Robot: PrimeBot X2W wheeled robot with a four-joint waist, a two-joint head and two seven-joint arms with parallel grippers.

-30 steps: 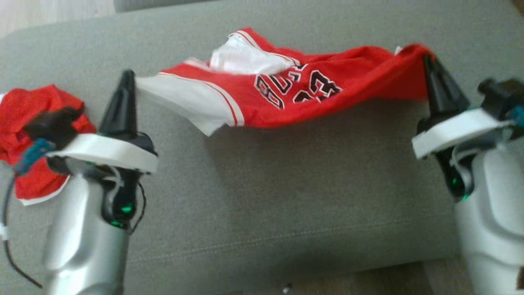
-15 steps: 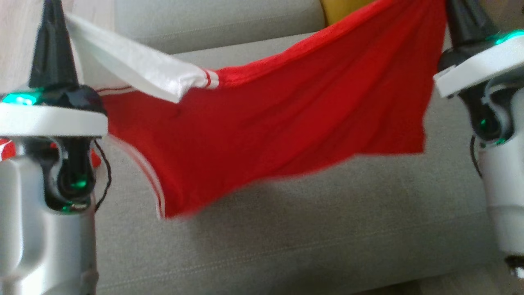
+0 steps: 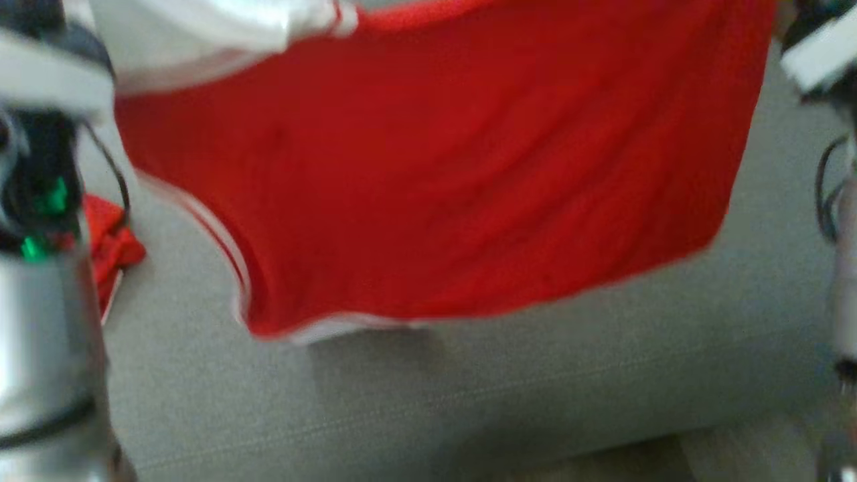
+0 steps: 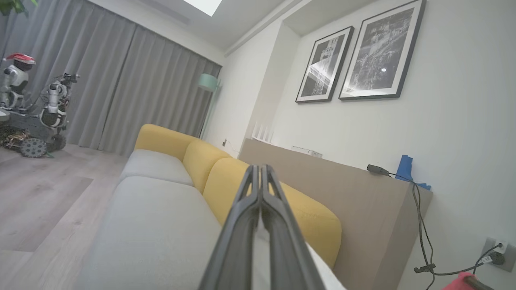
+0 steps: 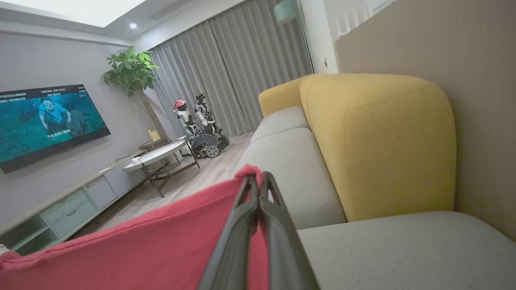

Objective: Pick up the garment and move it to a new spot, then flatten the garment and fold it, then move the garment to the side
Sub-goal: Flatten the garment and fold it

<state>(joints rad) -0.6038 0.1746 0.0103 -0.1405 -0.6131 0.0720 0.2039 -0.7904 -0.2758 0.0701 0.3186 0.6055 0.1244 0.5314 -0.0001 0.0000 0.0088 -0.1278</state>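
Garment [image 3: 428,167] hangs spread above the grey sofa [image 3: 469,402] as I watch, right gripper [image 5: 258,175] held high pinching its red corner, left gripper [image 4: 258,167] clamped on what looks like its white edge.

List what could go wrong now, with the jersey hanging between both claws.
1. The right claw pinches only a corner of the jersey; a tug might pull it free.
2. The left claw grips just its white edge, which may slip.
3. Another red garment lies on the sofa at left; setting down there could tangle them.
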